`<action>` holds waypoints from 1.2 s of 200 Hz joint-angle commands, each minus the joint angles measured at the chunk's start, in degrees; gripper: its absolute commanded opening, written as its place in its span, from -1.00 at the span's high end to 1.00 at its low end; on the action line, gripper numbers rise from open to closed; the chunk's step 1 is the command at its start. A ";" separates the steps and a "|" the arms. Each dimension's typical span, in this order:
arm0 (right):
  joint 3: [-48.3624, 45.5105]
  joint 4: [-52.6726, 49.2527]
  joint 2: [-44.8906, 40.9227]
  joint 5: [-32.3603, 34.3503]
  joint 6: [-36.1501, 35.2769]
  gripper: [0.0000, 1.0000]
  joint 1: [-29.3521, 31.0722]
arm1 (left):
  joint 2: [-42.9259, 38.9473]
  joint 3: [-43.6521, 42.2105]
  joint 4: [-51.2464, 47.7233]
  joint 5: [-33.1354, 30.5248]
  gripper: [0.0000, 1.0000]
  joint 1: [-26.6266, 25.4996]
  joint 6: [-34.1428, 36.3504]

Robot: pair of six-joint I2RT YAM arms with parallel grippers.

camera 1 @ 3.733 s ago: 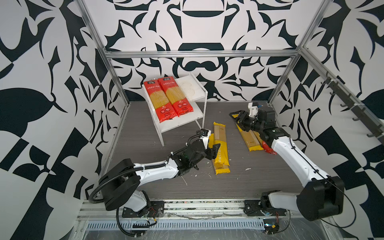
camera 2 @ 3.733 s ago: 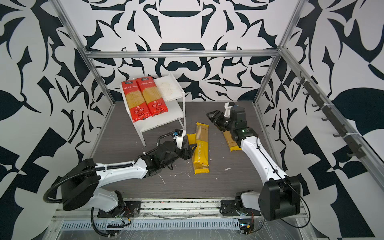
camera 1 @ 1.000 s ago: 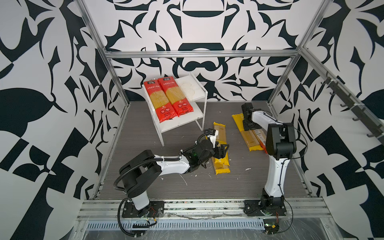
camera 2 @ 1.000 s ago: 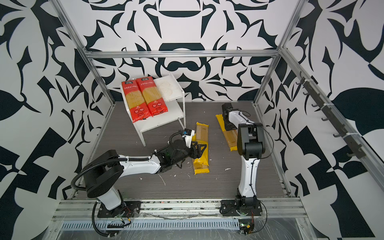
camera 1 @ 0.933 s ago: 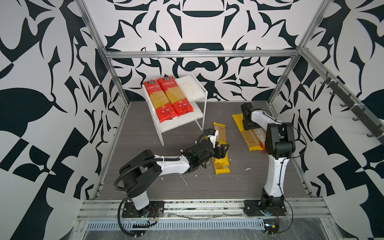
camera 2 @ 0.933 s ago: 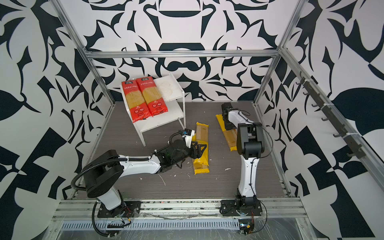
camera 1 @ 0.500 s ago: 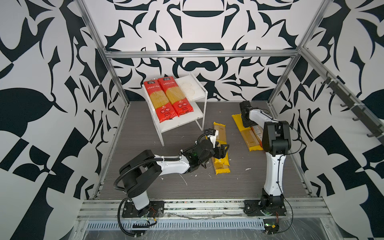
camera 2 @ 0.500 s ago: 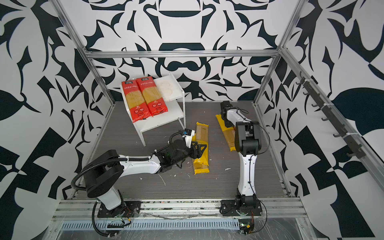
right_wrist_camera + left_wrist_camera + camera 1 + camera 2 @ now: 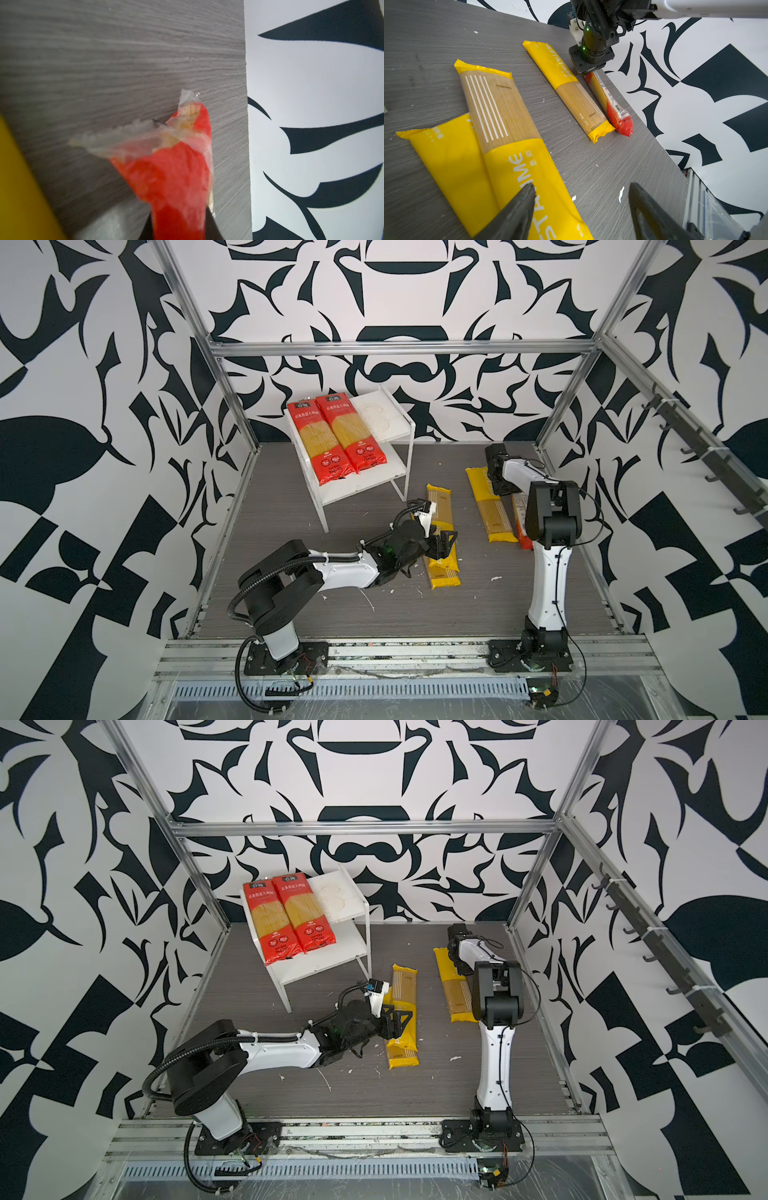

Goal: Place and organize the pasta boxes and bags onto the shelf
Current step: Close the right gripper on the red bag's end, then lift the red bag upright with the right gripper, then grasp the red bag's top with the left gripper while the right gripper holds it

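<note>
Shelf [image 9: 397, 423]: small white two-tier rack at the back of the grey tabletop [image 9: 291, 605], with brownish stains on its top board.
Shelved packs: one red pack [image 9: 318, 448] and a second red pack [image 9: 353, 433] lie side by side, touching, on the left part of the shelf's top board. Their near ends jut past its front edge.
Yellow pair: in front of the shelf's right front leg, an upper yellow pack [image 9: 500, 116] lettered PASTATIME lies partly across a lower yellow pack [image 9: 446, 162].
Third yellow pack [image 9: 490, 506]: flat on the tabletop, farther right of the shelf.
Third red pack [image 9: 618, 116]: just beside the third yellow pack, on its side away from the shelf.
Left fingers [image 9: 521, 212]: you have them spread wide and low. One tip is above the upper yellow pack's lettering, the other above bare tabletop.
Right fingers [image 9: 213, 230]: yours are pinching the third red pack at its far end. Red film is squeezed between them, and its crumpled clear seal sticks out beyond.
</note>
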 commanded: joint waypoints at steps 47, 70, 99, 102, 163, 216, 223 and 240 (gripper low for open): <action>-4.44 0.16 -18.31 -6.16 3.28 1.00 1.50 | -1.55 3.88 -3.10 4.11 -0.50 0.38 2.93; -7.55 1.13 -25.31 -16.17 4.30 1.00 2.14 | -2.49 5.23 -6.56 5.09 -0.50 0.42 6.30; -12.29 4.45 -33.83 -30.77 6.15 1.00 2.15 | -3.00 6.42 -8.52 6.62 -0.50 0.53 9.72; -12.79 4.84 -34.60 -32.22 6.37 1.00 2.21 | -2.99 6.58 -8.56 6.85 -0.51 0.64 9.94; -23.70 15.46 -48.04 -60.67 8.25 1.00 2.29 | -2.87 11.36 -14.33 15.81 -0.59 4.83 9.66; -33.22 31.30 -53.45 -79.13 13.66 1.00 2.22 | -3.68 11.95 -16.34 23.13 -0.64 10.00 8.76; -34.80 34.93 -54.11 -81.61 15.07 1.00 2.29 | -3.84 11.98 -16.53 23.53 -0.65 10.12 9.20; -37.31 40.30 -55.47 -86.59 16.70 1.00 2.27 | -4.43 11.11 -16.04 24.45 -0.66 10.65 9.87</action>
